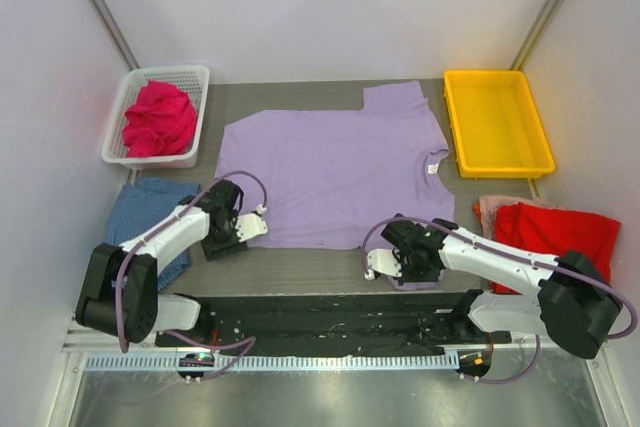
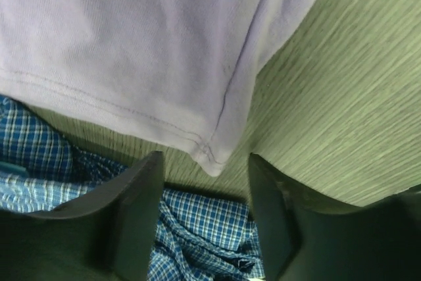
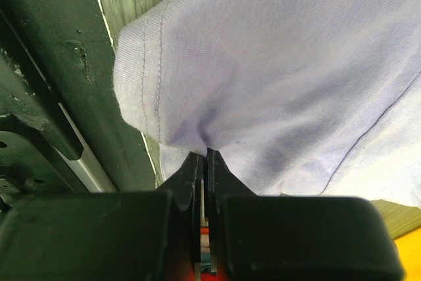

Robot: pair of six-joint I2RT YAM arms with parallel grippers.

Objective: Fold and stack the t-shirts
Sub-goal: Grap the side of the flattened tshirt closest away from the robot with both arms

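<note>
Pinching the end of the near sleeve of the lavender t-shirt (image 1: 330, 167), the right fingers (image 3: 220, 182) are pressing together with no gap showing, and the cloth is bunching into a small puckered fold just above their tips. The left fingers (image 2: 135, 215) are standing apart at the lower left of the frame, one on each side of a hem corner, gripping nothing; whether they are touching the cloth is not clear. The shirt itself is lying flat and face up across the middle of the table (image 1: 300, 262), collar pointing right toward the yellow tray (image 1: 500, 169). A blue checked t-shirt (image 1: 150, 212) is lying crumpled at the left edge, a pink one (image 1: 158, 117) is sitting in the white basket (image 1: 190, 75) at upper left, and a red one (image 1: 555, 232) is resting at lower right. Being thin, light and limp, the lavender cloth is likely going to sag and drag between two held points, so taking the near sleeve end and the near hem corner and lifting them evenly looks the surest way to carry the near edge over for a fold.
</note>
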